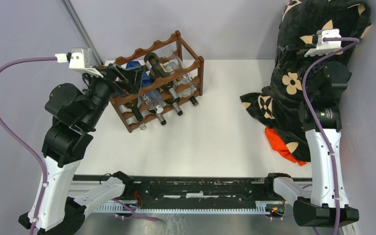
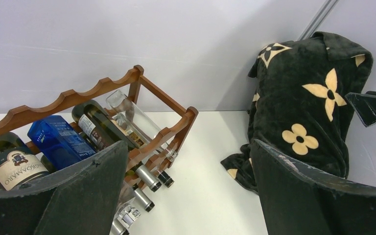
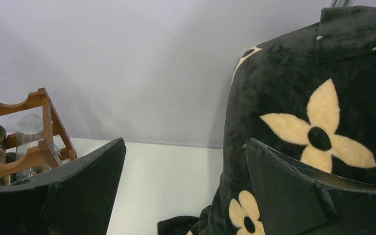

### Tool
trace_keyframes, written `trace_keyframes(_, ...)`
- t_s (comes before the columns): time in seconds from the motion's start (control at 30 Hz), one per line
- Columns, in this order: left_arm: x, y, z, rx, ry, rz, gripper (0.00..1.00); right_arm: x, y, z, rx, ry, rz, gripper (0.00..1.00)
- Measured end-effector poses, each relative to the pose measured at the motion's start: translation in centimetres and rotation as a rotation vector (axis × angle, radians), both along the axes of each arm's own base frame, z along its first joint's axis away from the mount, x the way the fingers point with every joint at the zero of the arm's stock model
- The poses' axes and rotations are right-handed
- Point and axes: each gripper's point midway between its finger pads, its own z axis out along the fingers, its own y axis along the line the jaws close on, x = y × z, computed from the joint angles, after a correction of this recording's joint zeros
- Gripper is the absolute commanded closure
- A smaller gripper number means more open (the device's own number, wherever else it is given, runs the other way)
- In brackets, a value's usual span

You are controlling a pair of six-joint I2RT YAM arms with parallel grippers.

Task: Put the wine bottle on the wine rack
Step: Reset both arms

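Left hand (image 1: 127, 78): fingers spread wide, nothing between them, hanging over the left end of the wine rack (image 1: 149, 49). The wrist view looks level past both fingers toward the far wall, with the rack at lower left, and I cannot tell whether either finger touches a rail. Just below the hand and side by side lie a blue bottle (image 2: 58, 142), a dark green bottle (image 2: 98, 129) and a clear bottle (image 2: 132, 117). All three rest in the scallops with their long axes across the rails, necks toward the near right and bases toward the far wall. More bottles fill the lower row the same way. The rack sits skewed on the far-left part of the counter (image 1: 215, 132). Right hand (image 3: 185, 143): also wide open and empty, raised at the far right against a black flowered blanket (image 1: 293, 83), well apart from the rack. An orange cloth (image 1: 281, 142) shows under the blanket's near edge. No loose wine bottle shows on the counter; every bottle in view is already cradled. Judgement: the placing looks done, or another bottle lies hidden. The left arm is far nearer for any nudge, which should run along the bottle's axis.
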Motion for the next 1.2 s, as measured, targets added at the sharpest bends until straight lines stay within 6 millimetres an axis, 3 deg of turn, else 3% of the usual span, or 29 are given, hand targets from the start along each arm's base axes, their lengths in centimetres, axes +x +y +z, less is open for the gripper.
trace_keyframes(1.2,0.4,-0.22,-0.79,0.009,0.018,0.0,0.0,0.21,-0.2,-0.67,0.003,0.014,-0.011,0.02)
